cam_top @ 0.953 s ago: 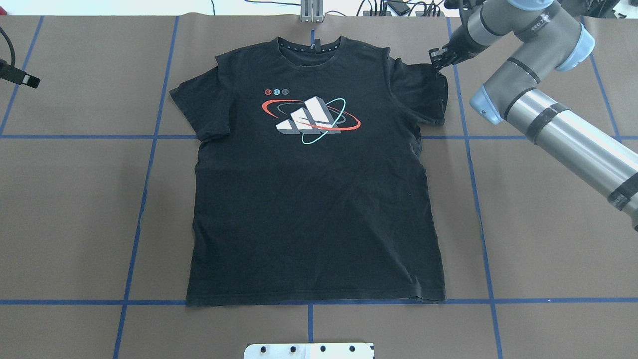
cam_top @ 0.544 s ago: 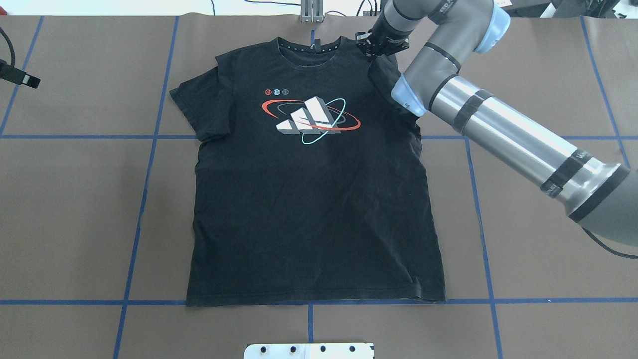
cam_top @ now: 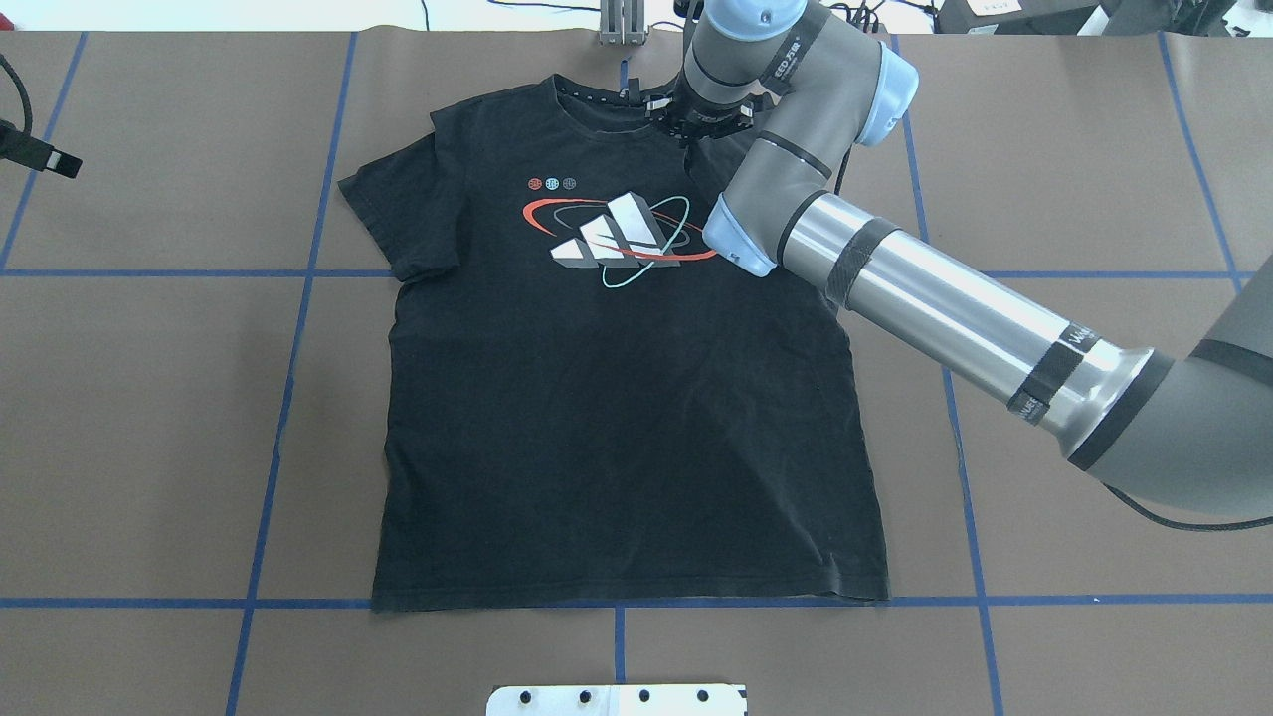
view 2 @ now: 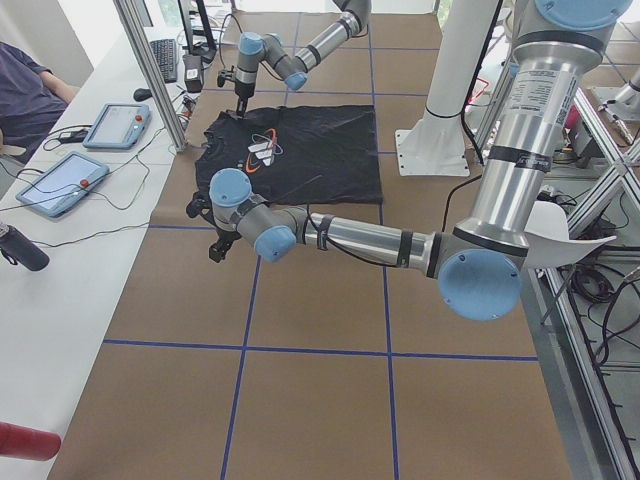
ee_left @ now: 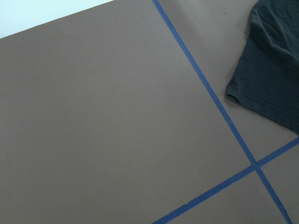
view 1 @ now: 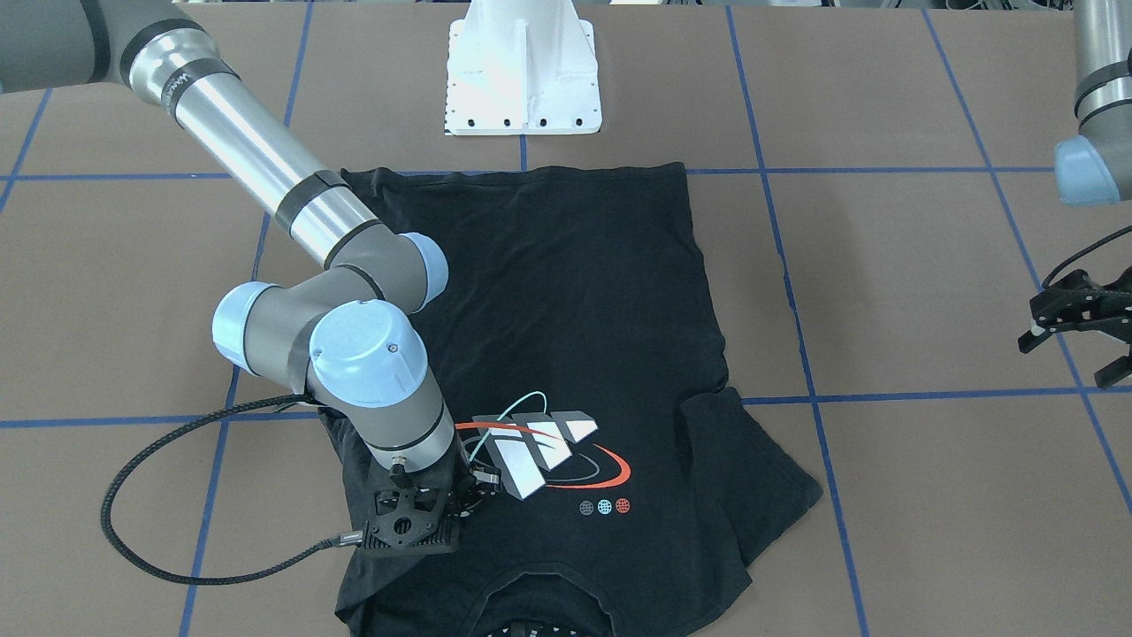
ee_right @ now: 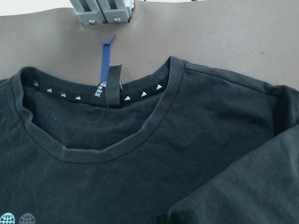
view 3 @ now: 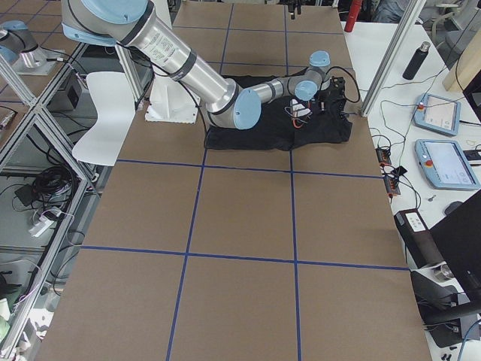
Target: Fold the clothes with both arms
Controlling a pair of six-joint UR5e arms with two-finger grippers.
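T-shirt [cam_top: 617,418] flat, logo up, mid brown table [cam_top: 149,398], collar [ee_right: 112,154] at far edge. Right arm [cam_top: 925,298] reaches across it. Right gripper [cam_top: 691,129] just beside collar, jaws pinching the T-shirt's sleeve [ee_right: 233,196], which is doubled inward over the chest. Left gripper [view 1: 1070,358] well apart over bare table, jaws spread.
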